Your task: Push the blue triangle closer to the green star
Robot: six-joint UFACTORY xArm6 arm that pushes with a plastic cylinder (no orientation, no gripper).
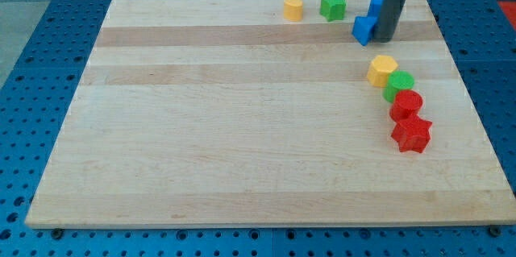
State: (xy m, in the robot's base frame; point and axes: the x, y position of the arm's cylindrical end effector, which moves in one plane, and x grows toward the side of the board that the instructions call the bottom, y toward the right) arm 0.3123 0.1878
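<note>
Tip (385,39) touching blue triangle (364,29) right side; push underway. Green star (332,5) far-left; next shove left, slightly farther. End effector bare rod, holds nothing.

My board (242,128) is pale wood, laid in long glued strips with a fine grain, smooth and lightly satin rather than shiny. The blocks look like painted wood or plastic, I cannot tell which; all have a smooth, flat-coloured skin: yellow heart (293,6), green star (333,5), blue triangle (364,29), another blue block behind it, yellow hexagon (382,70), green round (398,85), red round (406,105) and red star (412,134). My rod (393,3) is dark grey and matt, its tip (384,39) likewise. The blue bench (40,47) under the board is a perforated sheet, smooth, with a dull sheen.
</note>
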